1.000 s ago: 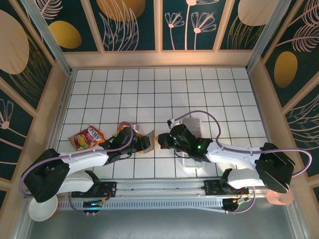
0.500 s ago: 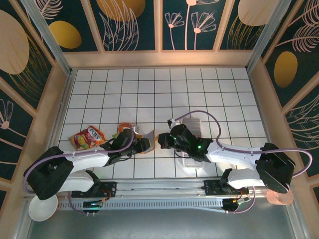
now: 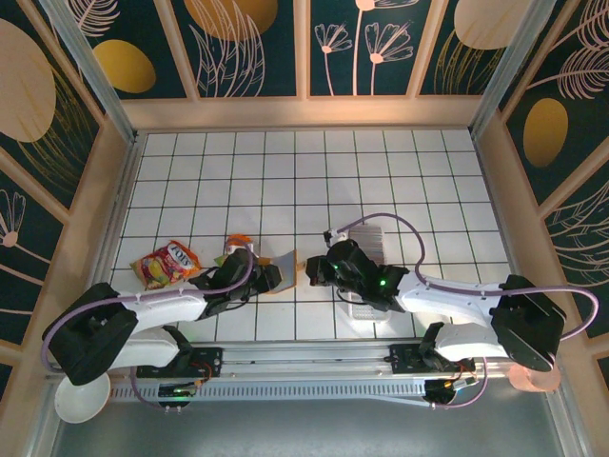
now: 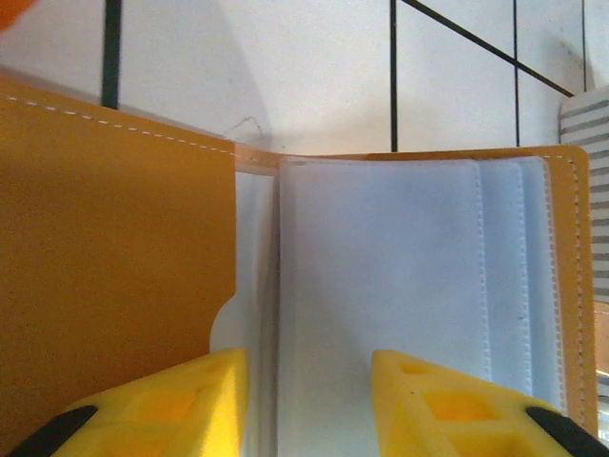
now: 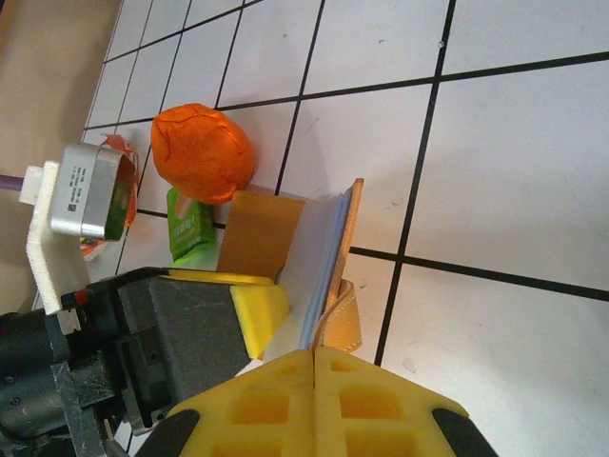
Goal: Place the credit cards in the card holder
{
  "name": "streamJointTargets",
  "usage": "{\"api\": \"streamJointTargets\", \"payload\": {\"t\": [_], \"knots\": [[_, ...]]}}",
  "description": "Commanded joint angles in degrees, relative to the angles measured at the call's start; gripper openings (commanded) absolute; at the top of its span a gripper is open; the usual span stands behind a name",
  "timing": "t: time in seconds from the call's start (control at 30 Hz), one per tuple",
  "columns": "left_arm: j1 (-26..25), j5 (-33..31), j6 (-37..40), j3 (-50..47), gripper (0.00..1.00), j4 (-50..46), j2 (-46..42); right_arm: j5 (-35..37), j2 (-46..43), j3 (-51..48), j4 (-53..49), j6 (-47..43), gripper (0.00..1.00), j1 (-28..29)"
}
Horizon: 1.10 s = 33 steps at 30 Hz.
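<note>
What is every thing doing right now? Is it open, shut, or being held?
card holder, open, standing on edge
left hand, astride its pale pages, grip unclear
right hand, shut, by the holder's edge
credit cards, not in view
snack packet, lying flat, untouched

Card holder (image 4: 114, 238) tan leather-like, stitched; inner sleeves (image 4: 381, 257) seemingly matt plastic.

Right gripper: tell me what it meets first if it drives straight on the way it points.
The card holder. In the right wrist view the shut right gripper points at its edge, which stands just ahead with its strap between them. How small the gap is, the picture does not settle.
</note>
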Motion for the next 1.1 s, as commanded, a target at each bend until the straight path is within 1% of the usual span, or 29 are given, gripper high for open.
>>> {"api": "streamJointTargets", "payload": {"t": [0.0,0.1,0.2,0.33,0.43,0.5,0.53,0.6,0.67,0.77,0.9,1.0,1.07], "knots": [[-0.2,-3.5,0.6,0.3,0.36,-4.9,-0.6,2.4,-0.6,-0.7,-1.1,0.9,0.00,-0.6],[-0.1,-4.3,0.7,-0.6,0.36,-3.7,-0.4,2.5,-0.6,-1.1,-1.4,0.9,0.00,-0.9],[-0.1,-3.7,1.0,-1.2,0.34,-2.1,0.8,2.4,-0.6,-1.3,-1.3,1.0,0.00,-1.1],[-0.1,-5.1,1.3,-0.1,0.29,-4.6,2.3,4.1,-0.3,-1.4,-3.3,1.4,0.00,-1.5],[-0.2,-4.1,1.1,-0.8,0.24,-3.1,2.7,5.6,0.0,-2.2,-5.0,2.5,0.00,-2.3],[-0.1,-3.4,0.7,-1.6,0.22,-1.8,3.0,5.4,0.4,-3.2,-5.1,3.1,0.00,-3.1],[-0.1,-3.1,0.7,-1.9,0.22,-1.2,3.2,5.3,0.5,-3.5,-5.4,3.4,0.02,-3.4],[-0.1,-3.0,0.5,-2.0,0.20,-0.8,3.4,5.7,0.5,-3.5,-6.4,3.2,0.13,-3.5],[-0.1,-3.0,0.6,-2.3,0.18,-0.7,3.4,6.9,0.0,-2.3,-8.9,2.6,0.26,-3.4],[-0.1,-3.0,0.5,-2.8,0.16,-0.3,3.4,9.0,-1.9,0.4,-13.2,1.0,0.35,-3.2],[-0.1,-2.9,0.7,-3.3,0.15,0.0,3.6,11.0,-4.6,4.6,-18.0,-0.8,0.38,-2.6],[-0.1,-2.9,0.8,-3.4,0.15,-0.1,3.6,9.8,-5.0,7.5,-18.3,-1.6,0.38,-1.3],[-0.1,-2.9,0.7,-3.6,0.15,0.1,3.5,7.7,-3.7,9.6,-16.7,-2.4,0.38,0.1]]}}
